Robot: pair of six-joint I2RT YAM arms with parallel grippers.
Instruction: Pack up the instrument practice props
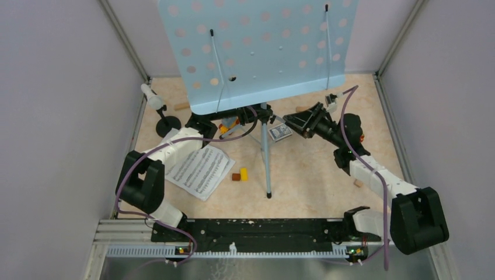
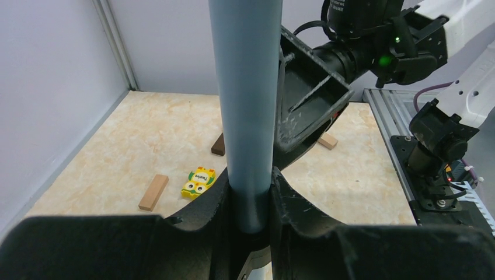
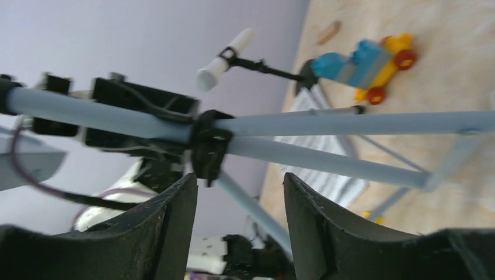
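The light-blue perforated music rack (image 1: 251, 46) stands at the back on its tripod legs (image 1: 266, 163). My left gripper (image 1: 254, 114) is shut on the rack's pole (image 2: 248, 116), which fills the gap between its jaws (image 2: 251, 198). My right gripper (image 1: 293, 124) is open just right of the pole, facing the black tripod hub (image 3: 210, 146) with nothing between its fingers (image 3: 239, 204). A white microphone (image 1: 153, 96) sits tilted in a black round-based holder (image 1: 168, 123) at the back left. White sheet music (image 1: 200, 170) lies flat on the left.
A card deck (image 1: 281, 132) lies beside the right gripper. A blue-and-orange toy car (image 3: 365, 61) sits under the rack. Small blocks (image 1: 240, 174) lie near the tripod, and an owl block (image 2: 198, 182) and wooden blocks (image 2: 153, 192) lie to the right of it. Walls enclose three sides.
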